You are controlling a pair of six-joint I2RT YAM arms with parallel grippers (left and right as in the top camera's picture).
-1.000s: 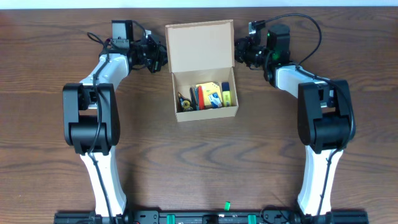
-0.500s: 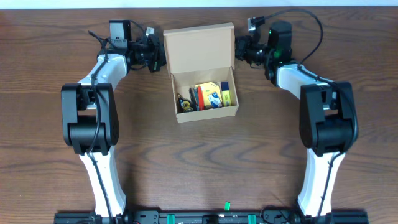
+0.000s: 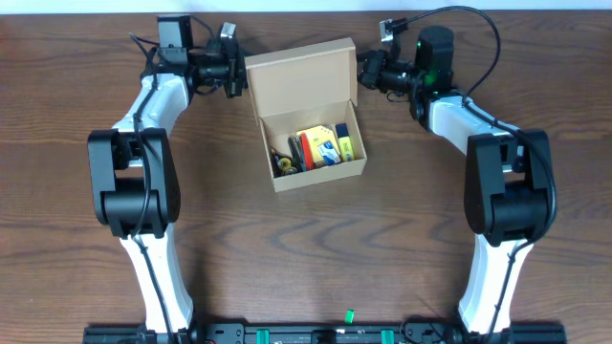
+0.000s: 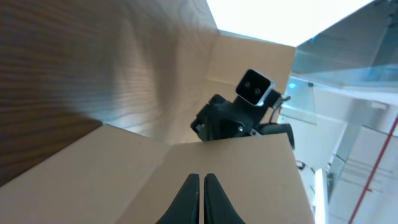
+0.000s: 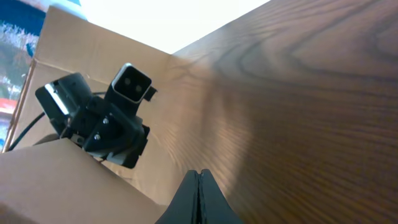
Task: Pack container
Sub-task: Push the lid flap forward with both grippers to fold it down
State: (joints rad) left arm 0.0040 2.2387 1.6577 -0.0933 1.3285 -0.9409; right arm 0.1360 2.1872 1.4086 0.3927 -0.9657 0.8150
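Overhead, you see the container [image 3: 301,81] close to the far edge of the table [image 3: 287,258], about midway along it and turned slightly askew, its hinged lid thrown open toward that far edge. Inside, packed against the near wall, lie a yellow pad [image 3: 316,143], a yellow marker with a dark cap [image 3: 346,141] and some red and black pens [image 3: 297,151]; neither wrist camera shows you any of these. The left gripper [image 3: 236,72] sits at the lid's left edge and the right gripper [image 3: 365,69] at its right edge, both near the table's far edge, though from above you cannot tell how their jaws stand. The wrist views settle that. In the left wrist view the left gripper [image 4: 201,177] has its two fingers pressed together with nothing between them, pointing across the tan cardboard [image 4: 230,180]. In the right wrist view the right gripper [image 5: 199,173] is likewise closed and empty, with cardboard [image 5: 62,186] to one side and bare wood to the other. Whether either tip actually touches the lid, no view makes clear.
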